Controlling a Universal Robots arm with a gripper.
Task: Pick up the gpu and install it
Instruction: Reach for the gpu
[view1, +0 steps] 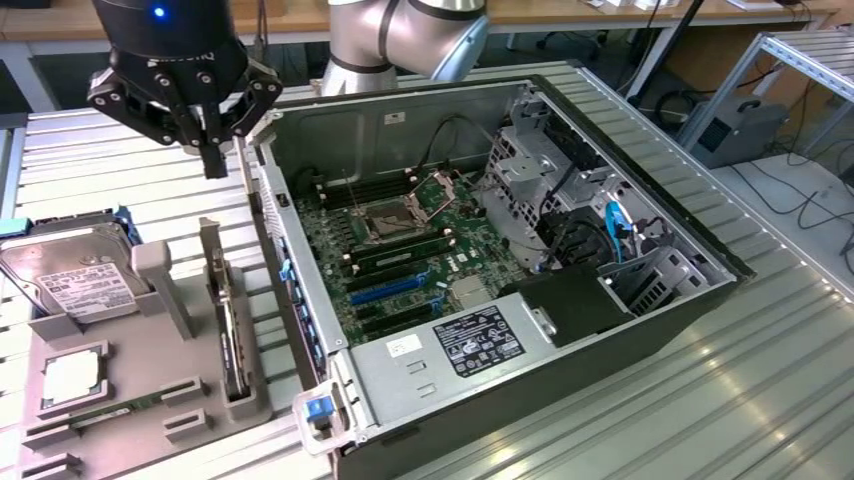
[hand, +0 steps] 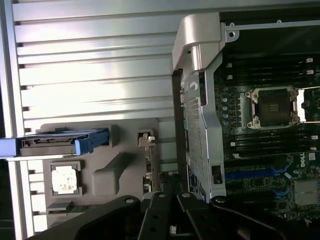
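The gpu (view1: 230, 318) stands on its long edge in a slot of the grey holder tray (view1: 160, 400), at the exterior view's left of the open computer case (view1: 534, 260). In the wrist view the gpu (hand: 148, 172) shows as a thin edge with its metal bracket end, beside the case wall. My gripper (view1: 214, 160) hangs above the tray's far end, higher than the card and apart from it. Its fingers are shut together with nothing between them. The gripper's black linkage (hand: 172, 220) shows in the wrist view. Blue card slots (view1: 387, 290) lie on the motherboard inside the case.
On the tray also sit a silver hard drive (view1: 67, 280), a square processor (view1: 74, 375) and a green memory stick (view1: 100, 415). The case's side wall (view1: 287, 250) rises between tray and motherboard. Drive cages and cables (view1: 587, 220) fill the case's far side.
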